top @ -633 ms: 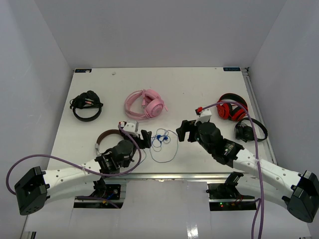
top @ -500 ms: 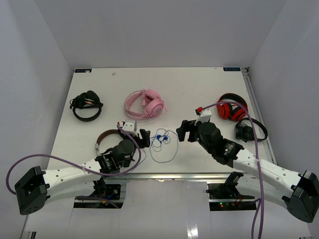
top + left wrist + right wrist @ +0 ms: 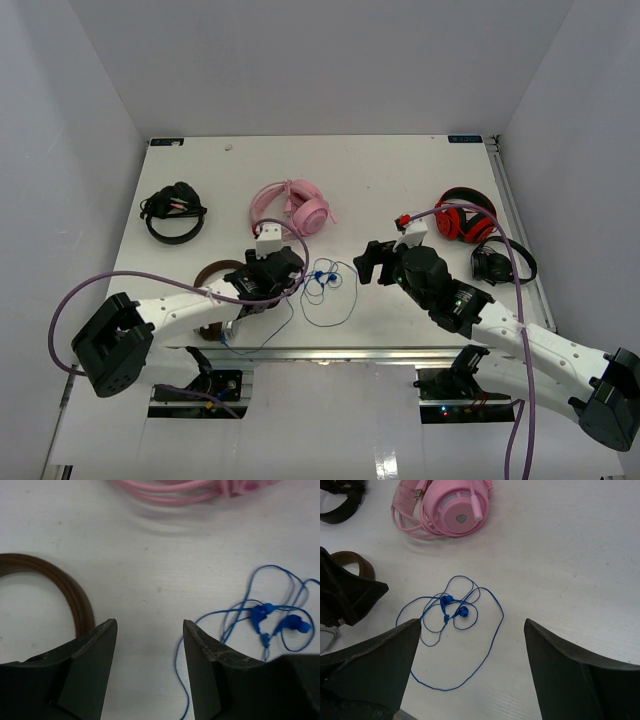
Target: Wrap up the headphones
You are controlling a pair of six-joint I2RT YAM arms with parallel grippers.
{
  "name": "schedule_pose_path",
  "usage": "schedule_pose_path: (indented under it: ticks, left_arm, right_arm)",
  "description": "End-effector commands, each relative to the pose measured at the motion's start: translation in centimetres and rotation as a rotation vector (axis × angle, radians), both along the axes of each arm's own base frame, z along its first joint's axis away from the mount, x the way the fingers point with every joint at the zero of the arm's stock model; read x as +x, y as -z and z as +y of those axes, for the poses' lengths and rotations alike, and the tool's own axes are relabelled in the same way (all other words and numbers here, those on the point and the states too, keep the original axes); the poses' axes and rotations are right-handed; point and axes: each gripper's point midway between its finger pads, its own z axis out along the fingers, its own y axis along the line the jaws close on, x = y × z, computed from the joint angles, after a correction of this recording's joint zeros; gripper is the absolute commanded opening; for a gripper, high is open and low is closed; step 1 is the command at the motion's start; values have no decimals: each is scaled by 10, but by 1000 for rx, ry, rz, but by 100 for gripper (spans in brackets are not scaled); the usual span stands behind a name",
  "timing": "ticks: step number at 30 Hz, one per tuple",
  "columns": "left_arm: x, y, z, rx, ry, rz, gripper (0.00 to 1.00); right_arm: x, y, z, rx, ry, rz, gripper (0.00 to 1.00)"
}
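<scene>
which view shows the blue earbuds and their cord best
Right wrist: the blue earbuds and nearly all their cord loops lie in plain view. Left wrist cuts the cord off at its edge; top external shows everything, but tiny.

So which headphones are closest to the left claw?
The brown-banded headphones, lying right beside the left claw; the pink pair, the next closest, sits farther back on the table.

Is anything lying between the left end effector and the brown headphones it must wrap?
Nothing visible does. The left end effector hangs open over bare table, with the band of the brown headphones right beside one finger; the blue cord lies on the other side.
</scene>
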Motion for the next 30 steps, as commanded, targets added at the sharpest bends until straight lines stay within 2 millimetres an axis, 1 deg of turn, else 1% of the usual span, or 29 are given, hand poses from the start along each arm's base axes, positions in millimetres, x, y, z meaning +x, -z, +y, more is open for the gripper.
schedule_pose_path:
  ticks: [1,4,7,11,16,20,23,24,25,26,28,29,30]
  left_arm:
    - [-1,3,37,-74,-129,62,65]
    - [1,5,61,-144,-194,85,63]
    - [3,11,72,-197,-209,95,62]
    - [6,21,77,-200,-229,126,61]
    - [13,35,71,-192,-227,181,59]
    - [11,50,72,-174,-238,217,58]
    - [10,58,72,-167,-241,235,53]
    - [9,60,72,-166,-242,241,48]
    - [8,62,72,-163,-242,249,39]
    - [7,63,72,-161,-242,252,32]
    - [6,63,71,-164,-237,255,17]
    - [7,59,70,-177,-233,246,12]
    - [5,58,68,-186,-223,251,4]
  right_arm:
    - [3,-16,5,39,0,-29,90]
    - [2,-17,6,44,-6,-28,90]
    - [1,-18,6,49,-9,-30,90]
    - [0,-20,5,54,-10,-34,90]
    - [0,-22,5,61,-13,-38,90]
    - [-1,-23,5,66,-17,-41,90]
    - [-2,-24,5,70,-23,-41,90]
    - [-2,-24,5,71,-24,-41,90]
    - [-3,-25,5,72,-25,-43,90]
    - [-3,-25,5,72,-25,-44,90]
    - [-3,-27,5,76,-27,-47,90]
    - [-3,-27,5,76,-27,-48,90]
    - [-4,-28,6,78,-31,-50,90]
